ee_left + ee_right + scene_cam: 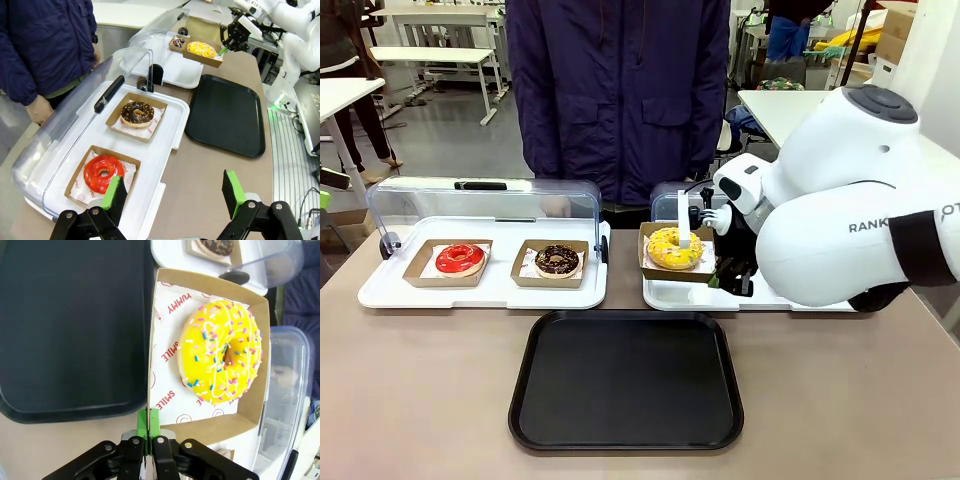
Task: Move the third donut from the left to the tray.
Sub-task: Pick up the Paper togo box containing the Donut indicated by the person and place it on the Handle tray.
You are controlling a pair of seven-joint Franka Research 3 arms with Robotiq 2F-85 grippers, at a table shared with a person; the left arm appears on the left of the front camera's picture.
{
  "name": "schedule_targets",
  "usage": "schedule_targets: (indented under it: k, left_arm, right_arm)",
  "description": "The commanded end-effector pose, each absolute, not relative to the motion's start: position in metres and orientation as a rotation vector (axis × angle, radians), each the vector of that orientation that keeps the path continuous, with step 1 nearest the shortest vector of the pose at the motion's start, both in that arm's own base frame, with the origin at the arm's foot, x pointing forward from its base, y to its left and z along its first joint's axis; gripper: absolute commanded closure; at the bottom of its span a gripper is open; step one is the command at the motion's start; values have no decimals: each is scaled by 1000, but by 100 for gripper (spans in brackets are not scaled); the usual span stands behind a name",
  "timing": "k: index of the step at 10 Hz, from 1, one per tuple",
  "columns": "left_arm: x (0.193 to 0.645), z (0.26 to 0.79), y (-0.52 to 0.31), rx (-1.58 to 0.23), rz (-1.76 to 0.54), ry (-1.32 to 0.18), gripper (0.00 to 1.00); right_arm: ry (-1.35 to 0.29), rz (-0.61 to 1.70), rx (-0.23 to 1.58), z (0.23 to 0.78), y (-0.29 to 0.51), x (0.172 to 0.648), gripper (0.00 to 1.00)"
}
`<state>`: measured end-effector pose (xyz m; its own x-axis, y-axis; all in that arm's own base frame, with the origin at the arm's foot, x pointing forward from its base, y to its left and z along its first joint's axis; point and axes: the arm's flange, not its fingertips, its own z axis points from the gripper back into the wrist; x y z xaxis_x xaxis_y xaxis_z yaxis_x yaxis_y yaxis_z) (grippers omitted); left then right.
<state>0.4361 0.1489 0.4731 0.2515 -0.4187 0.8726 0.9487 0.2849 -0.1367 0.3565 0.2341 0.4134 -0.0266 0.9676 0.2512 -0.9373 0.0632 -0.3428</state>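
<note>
front view
- yellow donut (pixel 674 248): in its cardboard holder (pixel 665 275), at the left end of the right display tray (pixel 790 300); I cannot tell if it is resting or raised.
- right gripper (pixel 718 279): at the holder's right edge, fingers drawn together on the cardboard.
- black tray (pixel 626 440): on the table (pixel 420 400), middle of its near edge, bare, in front of the gap between the two display trays.
- left display tray (pixel 380 292): red donut (pixel 460 258) towards its left end, chocolate donut (pixel 557 260) towards its right end, clear lid (pixel 485 205) tipped back.
- person (pixel 620 90): dark blue coat, at the table's far edge.
- writing: "RANK" on the right arm (pixel 840 230), remaining letters cut off.

left wrist view
- left gripper (pixel 173 197): green pads (pixel 114 197) wide apart with nothing between them, above the left display tray's edge and the bare table beside it.
- second chocolate donut (pixel 178 43): just behind the yellow one on the right display tray.
- person's hand (pixel 40 107): hanging beside the clear lid.
- right gripper: pinching the holder at its end, next to the black tray's far corner.

right wrist view
- right gripper: pads pressed together, clamped on the holder's wall at one corner.
- yellow donut: white drizzle and coloured sprinkles; the black tray lies just beside the holder.
- writing: "YUMMY" and "SMILE" in red on the white paper liner (pixel 167 370) under the donut.
</note>
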Motion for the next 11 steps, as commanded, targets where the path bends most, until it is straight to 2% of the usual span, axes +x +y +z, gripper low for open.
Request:
schedule_targets:
  k: [1, 2, 5, 11]
  left_arm:
    - [434, 475, 148, -783, -1079, -814, 0]
    - [434, 475, 148, -783, -1079, -814, 0]
    - [434, 475, 148, -783, -1079, -814, 0]
    - [434, 475, 148, -783, -1079, -814, 0]
  right_arm:
    - [-484, 1484, -50, 400, 223, 320, 98]
    - [-479, 1524, -79, 413, 234, 356, 98]
    - [-477, 1521, -71, 412, 238, 354, 98]
    - [-463, 1514, -117, 394, 284, 278, 98]
